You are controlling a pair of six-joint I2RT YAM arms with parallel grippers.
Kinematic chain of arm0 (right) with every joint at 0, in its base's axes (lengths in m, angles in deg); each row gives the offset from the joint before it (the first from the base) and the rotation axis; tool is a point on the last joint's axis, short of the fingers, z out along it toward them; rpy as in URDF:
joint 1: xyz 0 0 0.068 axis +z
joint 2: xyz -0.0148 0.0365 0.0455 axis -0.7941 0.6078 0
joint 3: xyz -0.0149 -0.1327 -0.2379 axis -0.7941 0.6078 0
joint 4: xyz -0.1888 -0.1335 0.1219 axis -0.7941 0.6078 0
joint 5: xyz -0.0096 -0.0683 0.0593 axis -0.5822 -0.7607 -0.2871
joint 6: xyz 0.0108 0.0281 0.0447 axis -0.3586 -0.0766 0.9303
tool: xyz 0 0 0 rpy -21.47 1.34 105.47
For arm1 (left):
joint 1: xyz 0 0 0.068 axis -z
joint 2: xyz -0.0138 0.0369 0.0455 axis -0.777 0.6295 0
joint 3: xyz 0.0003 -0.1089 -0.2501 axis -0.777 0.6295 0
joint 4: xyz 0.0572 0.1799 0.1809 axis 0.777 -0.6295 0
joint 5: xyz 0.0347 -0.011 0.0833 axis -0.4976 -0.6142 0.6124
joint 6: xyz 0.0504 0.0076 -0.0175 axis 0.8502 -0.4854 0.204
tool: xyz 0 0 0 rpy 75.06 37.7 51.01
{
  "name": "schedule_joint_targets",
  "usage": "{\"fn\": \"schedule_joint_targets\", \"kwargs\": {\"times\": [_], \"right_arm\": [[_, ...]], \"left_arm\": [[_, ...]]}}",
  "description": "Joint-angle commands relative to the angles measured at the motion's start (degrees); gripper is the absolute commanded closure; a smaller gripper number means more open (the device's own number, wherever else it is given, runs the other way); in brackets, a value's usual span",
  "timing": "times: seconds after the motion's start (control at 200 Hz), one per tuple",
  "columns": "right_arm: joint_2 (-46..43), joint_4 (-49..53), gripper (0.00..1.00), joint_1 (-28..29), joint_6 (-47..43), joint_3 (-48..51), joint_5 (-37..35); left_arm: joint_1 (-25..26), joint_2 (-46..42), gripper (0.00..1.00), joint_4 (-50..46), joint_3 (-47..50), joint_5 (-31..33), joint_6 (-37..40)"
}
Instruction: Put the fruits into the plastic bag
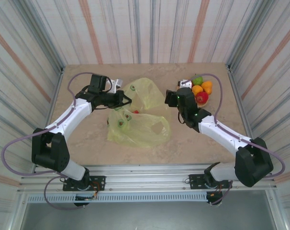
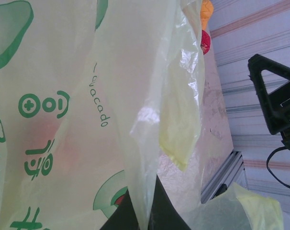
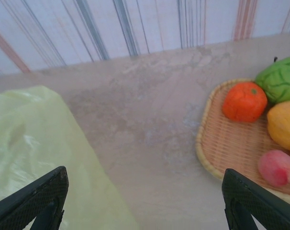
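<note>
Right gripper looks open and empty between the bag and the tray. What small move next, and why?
Probably swing the right gripper toward the woven tray and lower onto the pink fruit, which looks nearest. Its jaws stand wide with nothing between them, fruits lie on the tray, and the left gripper is shut on the plastic bag.

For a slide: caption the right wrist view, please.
Open right end effector hovers between bag and tray holding four fruits.
</note>
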Motion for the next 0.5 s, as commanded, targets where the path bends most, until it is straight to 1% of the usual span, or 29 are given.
{"fn": "schedule_joint_targets", "kwargs": {"times": [0.0,0.155,0.276,0.496], "right_arm": [[-2.1,8.2,0.14,-4.8,-3.8,-2.4,3.1],[0.7,17.7,0.13,-11.7,-6.1,-5.9,3.1],[3.4,21.2,0.13,-15.2,-7.3,-7.4,1.7],[9.0,25.9,0.13,-23.7,-5.4,-10.7,7.0]], "left_arm": [[0.3,0.1,1.0,-1.6,-0.2,0.3,1.8],[0.4,0.1,1.0,-1.8,-0.3,0.4,1.7],[0.4,0.1,1.0,-2.0,-0.4,0.6,1.7],[0.3,0.1,1.0,-2.3,-0.6,0.7,1.7]]}}
